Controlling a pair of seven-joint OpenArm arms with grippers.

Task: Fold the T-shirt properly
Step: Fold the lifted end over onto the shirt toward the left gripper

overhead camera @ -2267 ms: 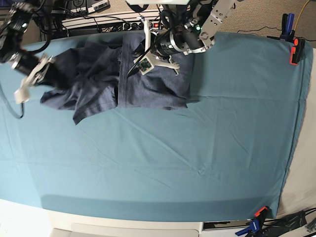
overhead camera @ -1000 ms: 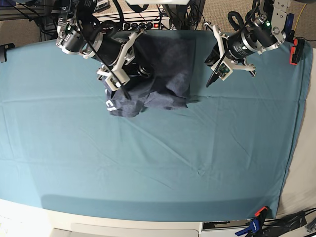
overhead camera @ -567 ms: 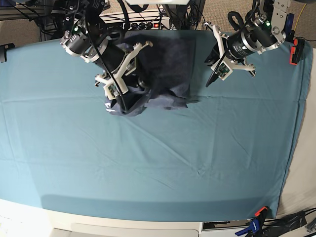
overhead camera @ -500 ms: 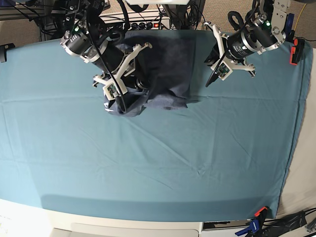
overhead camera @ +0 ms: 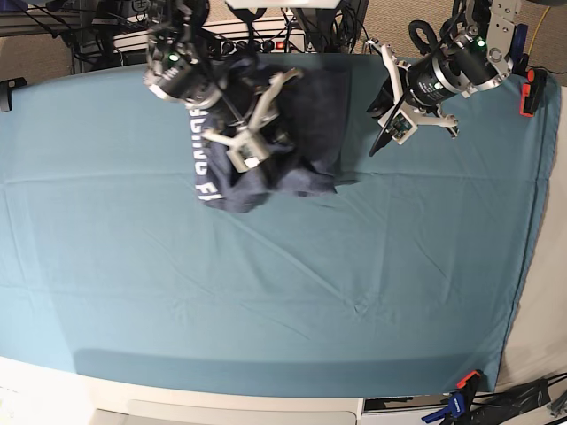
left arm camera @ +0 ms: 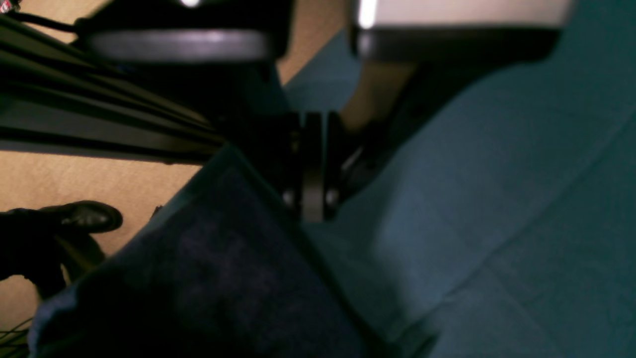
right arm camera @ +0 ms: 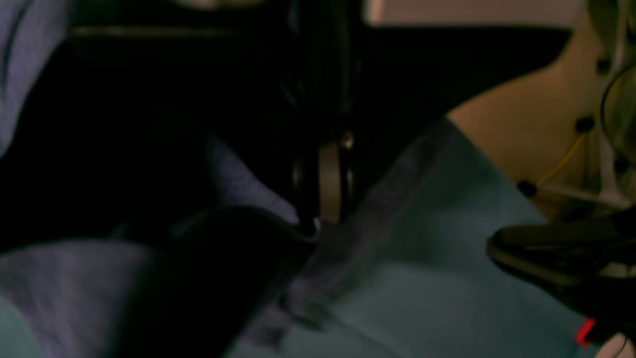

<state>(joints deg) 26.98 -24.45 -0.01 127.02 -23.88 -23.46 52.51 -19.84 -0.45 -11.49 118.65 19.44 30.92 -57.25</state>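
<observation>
The slate-blue T-shirt (overhead camera: 312,111) lies bunched at the back of the teal table cloth (overhead camera: 266,283), with white lettering (overhead camera: 197,152) showing on its left edge. My right gripper (overhead camera: 259,168) reaches into the shirt's middle. The right wrist view has the right gripper (right arm camera: 318,223) shut on a fold of the T-shirt (right arm camera: 238,184). My left gripper (overhead camera: 379,146) hovers over bare cloth to the right of the shirt. In the left wrist view the left gripper (left arm camera: 313,216) is shut and holds nothing, with the T-shirt (left arm camera: 208,283) to its lower left.
An orange and black clamp (overhead camera: 530,88) grips the cloth's back right corner. A blue and orange clamp (overhead camera: 461,394) sits at the front right. Power strips and cables (overhead camera: 230,40) run behind the table. A dark shoe (left arm camera: 84,216) stands on the floor.
My right gripper has swung right and back over the shirt, dragging the fold with it. White lettering now shows on the shirt's left edge. The left arm has moved right, over bare cloth.
</observation>
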